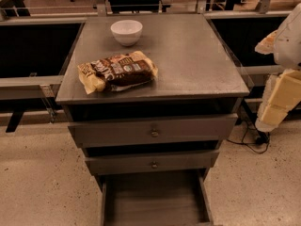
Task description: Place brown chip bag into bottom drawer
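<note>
Gripper point(277, 100) hung at the right edge, beside the cabinet top point(197, 55); spread or pressed together, I could not tell. Well apart from it, the brown chip bag point(117, 72) lay flat near the top's front left, before a white bowl point(126, 31). The bottom drawer point(153, 199) stood open below, seemingly ready to receive it. The bag's lettering was unreadable.

Speckled floor point(37, 173), grey cabinet point(197, 55), metal rails point(28, 81) behind, claw point(277, 102) at right edge
</note>
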Robot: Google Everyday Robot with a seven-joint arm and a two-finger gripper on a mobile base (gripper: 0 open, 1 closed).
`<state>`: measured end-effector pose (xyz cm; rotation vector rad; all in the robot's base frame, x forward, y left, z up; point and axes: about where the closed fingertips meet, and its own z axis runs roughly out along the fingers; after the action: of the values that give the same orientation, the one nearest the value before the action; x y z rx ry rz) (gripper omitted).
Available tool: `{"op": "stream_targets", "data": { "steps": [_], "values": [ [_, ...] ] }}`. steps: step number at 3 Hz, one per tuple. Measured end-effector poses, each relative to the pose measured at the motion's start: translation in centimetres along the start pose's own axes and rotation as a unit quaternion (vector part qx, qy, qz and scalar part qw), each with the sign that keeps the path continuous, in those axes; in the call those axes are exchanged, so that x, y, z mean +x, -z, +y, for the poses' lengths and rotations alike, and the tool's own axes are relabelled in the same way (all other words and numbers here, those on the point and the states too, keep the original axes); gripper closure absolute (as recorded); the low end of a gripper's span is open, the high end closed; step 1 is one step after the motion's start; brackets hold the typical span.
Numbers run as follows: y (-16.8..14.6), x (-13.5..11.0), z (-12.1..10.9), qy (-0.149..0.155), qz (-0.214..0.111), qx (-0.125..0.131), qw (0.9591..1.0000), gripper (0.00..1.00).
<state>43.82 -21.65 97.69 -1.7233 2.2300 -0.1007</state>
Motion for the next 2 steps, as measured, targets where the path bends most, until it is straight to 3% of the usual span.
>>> {"op": "stream_targets", "data": {
  "steps": [1,2],
  "values": [
    [0.0,0.0,0.0,0.000,0.000,0.000,1.0000,0.00],
    [-1.7,-5.0,-1.6,0.070,0.001,0.012,0.9975,0.00]
  ]
}}
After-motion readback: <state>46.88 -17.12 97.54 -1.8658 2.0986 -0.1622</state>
